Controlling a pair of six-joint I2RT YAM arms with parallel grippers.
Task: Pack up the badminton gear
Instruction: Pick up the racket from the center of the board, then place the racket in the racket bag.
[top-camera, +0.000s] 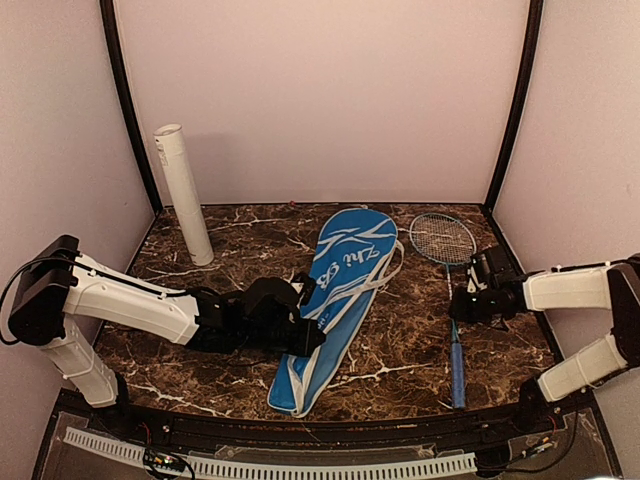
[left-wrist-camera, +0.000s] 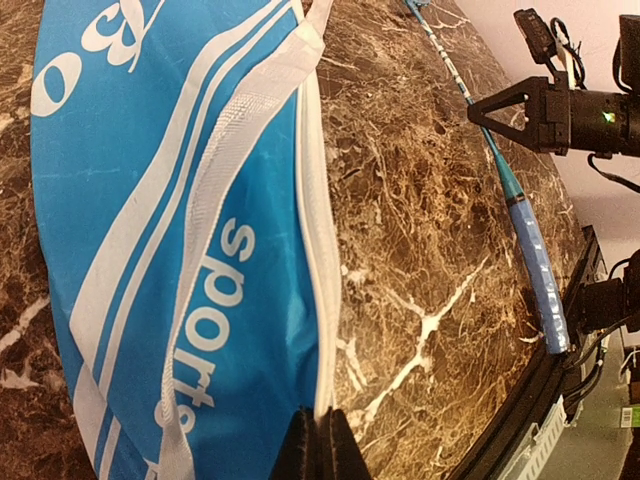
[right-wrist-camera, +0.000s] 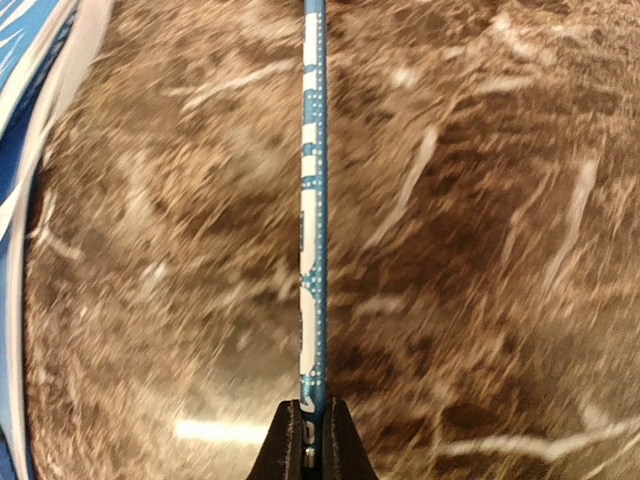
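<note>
While the right gripper (right-wrist-camera: 313, 425) clamps the racket (right-wrist-camera: 313, 200) mid-shaft, axis near-to-far, handle nearside, the racket cover (top-camera: 335, 300) lies just left of it, roughly parallel; left gripper (left-wrist-camera: 322, 435) pinched shut on its edge.

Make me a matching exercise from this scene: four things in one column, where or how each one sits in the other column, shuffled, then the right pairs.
Column one:
1. white tube
2. blue cover
3. racket
4. right jaws

Column two:
A. lies diagonally in the middle of the table
B. closed on the racket's shaft
C. stands leaning at the far left corner
D. lies along the right side, handle toward the near edge

Pairs: 1-C, 2-A, 3-D, 4-B
</note>
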